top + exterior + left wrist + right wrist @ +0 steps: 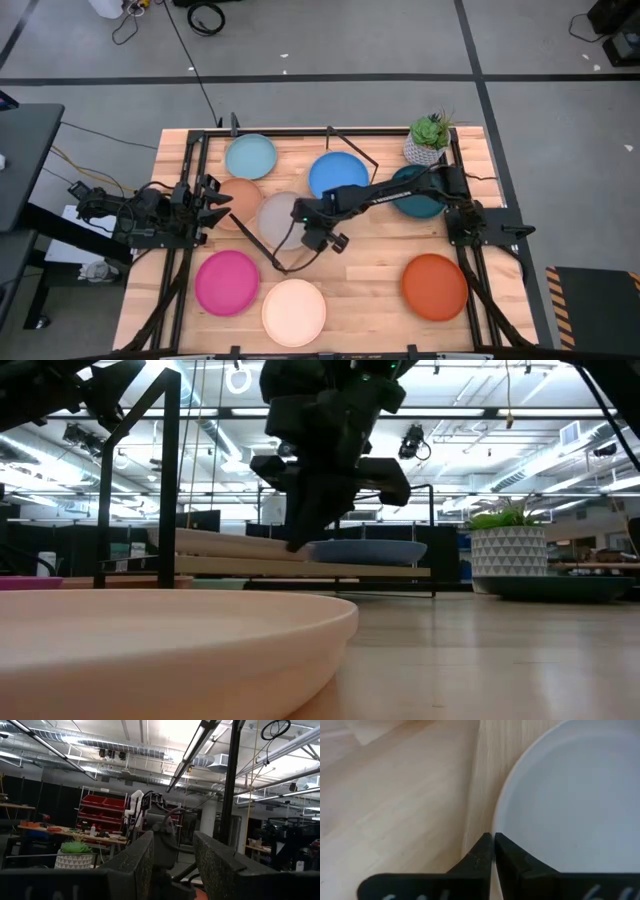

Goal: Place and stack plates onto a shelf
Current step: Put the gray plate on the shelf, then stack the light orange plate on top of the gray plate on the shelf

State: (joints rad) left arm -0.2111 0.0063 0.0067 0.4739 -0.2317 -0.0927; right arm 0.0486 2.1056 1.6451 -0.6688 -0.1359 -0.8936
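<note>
Right wrist view, right gripper (493, 845) nearly shut at grey plate (570, 795) rim, high view, left gripper (212, 197) spread, idle.

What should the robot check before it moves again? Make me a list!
1. Grey plate lying flat on the shelf: ok.
2. Right gripper let go of the grey plate's rim: cannot tell; its fingers sit nearly together there.
3. Left gripper open, empty, waiting at the table's left side: ok.
4. All plates shelved: not ok; pink plate, cream plate and orange plate lie on the tabletop.
</note>
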